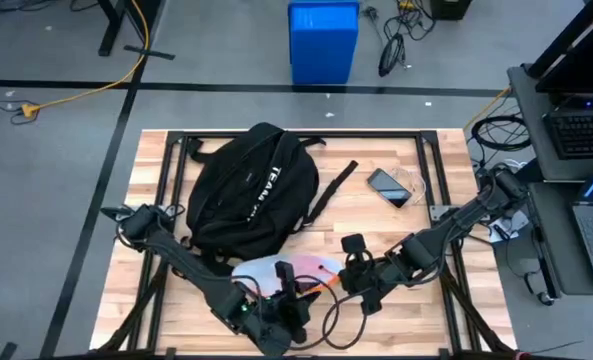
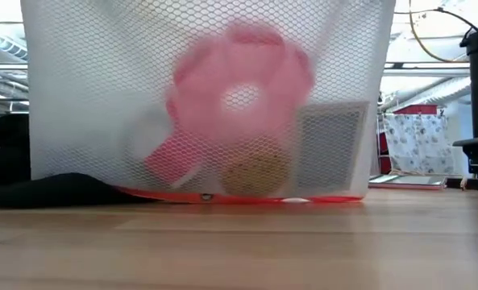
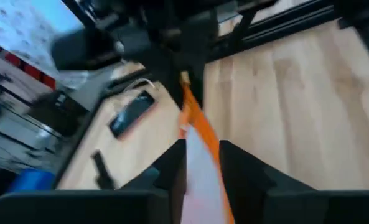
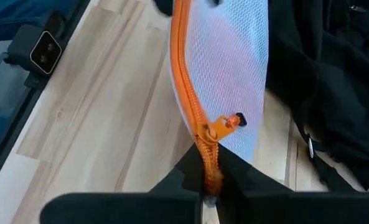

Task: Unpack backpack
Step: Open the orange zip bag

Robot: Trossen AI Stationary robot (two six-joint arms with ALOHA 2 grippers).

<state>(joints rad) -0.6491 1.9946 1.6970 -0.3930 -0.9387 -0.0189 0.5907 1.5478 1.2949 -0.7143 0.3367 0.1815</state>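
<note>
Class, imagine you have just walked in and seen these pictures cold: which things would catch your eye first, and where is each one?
The white mesh pouch with an orange zipper stands out: it is held at the table's near edge, the right gripper shut on one end of it and the left gripper open around it, with pink things showing through the mesh. Behind it on the wooden table lies the backpack, and a phone lies to its right.

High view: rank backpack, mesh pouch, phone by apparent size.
1. backpack, by far the largest.
2. mesh pouch, held by the right gripper and partly hidden by the arms, so its full extent is unsure.
3. phone, smallest.
</note>
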